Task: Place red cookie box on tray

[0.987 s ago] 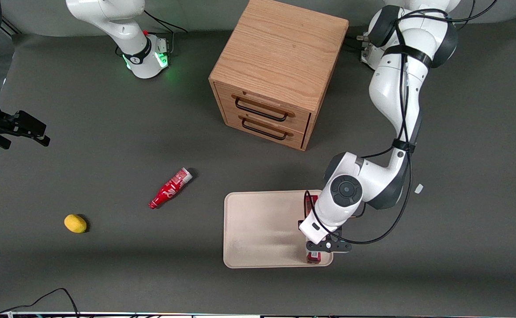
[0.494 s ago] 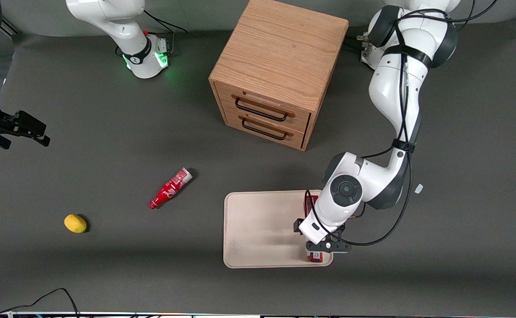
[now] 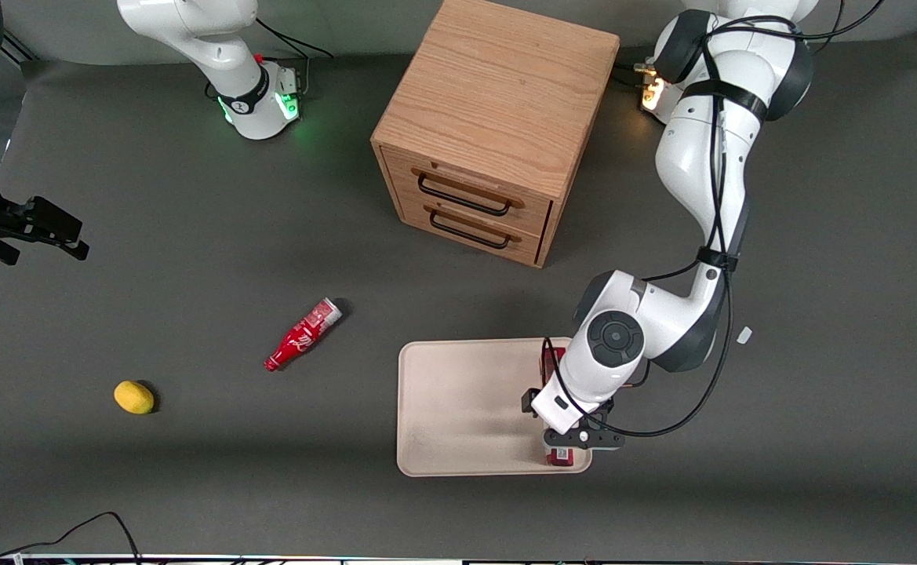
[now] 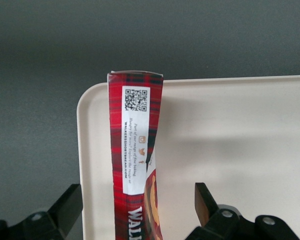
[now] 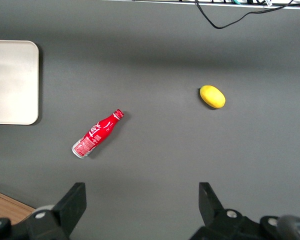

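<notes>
Dark-red tartan cardboard cookie box (image 4: pixel 135 160) is lying along the cream-beige rimmed tray's (image 3: pixel 458 408) edge — gripper (image 4: pixel 137 220) hovering above, fingers (image 4: pixel 67 205) spread wide, releasing it.

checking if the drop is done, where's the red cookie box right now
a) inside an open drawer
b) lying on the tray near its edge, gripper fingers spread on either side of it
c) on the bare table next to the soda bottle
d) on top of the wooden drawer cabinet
b: in the left wrist view the red cookie box lies on the tray along its rim, with the gripper open, fingers apart from the box on both sides.
</notes>
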`<control>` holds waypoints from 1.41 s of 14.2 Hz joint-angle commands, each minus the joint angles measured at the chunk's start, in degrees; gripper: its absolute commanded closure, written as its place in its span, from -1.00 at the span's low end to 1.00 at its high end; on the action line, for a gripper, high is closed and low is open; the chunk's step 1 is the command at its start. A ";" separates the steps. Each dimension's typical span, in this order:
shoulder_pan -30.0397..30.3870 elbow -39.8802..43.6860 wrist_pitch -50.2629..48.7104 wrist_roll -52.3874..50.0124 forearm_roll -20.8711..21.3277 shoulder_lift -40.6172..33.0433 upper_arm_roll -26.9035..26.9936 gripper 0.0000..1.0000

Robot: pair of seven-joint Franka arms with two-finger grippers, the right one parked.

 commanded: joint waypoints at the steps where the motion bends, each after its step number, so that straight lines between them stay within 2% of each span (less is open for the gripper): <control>1: -0.31 2.03 -5.32 0.04 0.22 -1.24 0.66 -1.00; 4: 2.50 2.38 -17.27 1.09 -0.22 -7.29 0.04 -1.00; 6: 3.56 2.29 -23.25 5.82 -2.58 -11.77 0.21 -1.00; 8: 5.74 1.51 -28.70 8.47 -3.03 -17.48 0.57 -1.00; 10: 8.38 -4.35 -31.53 9.79 -3.91 -24.59 0.56 -1.00; 16: 19.28 -30.55 -29.78 19.98 -4.26 -48.59 0.65 -1.00; 20: 26.13 -30.93 -36.70 25.34 -4.18 -53.27 0.74 -1.00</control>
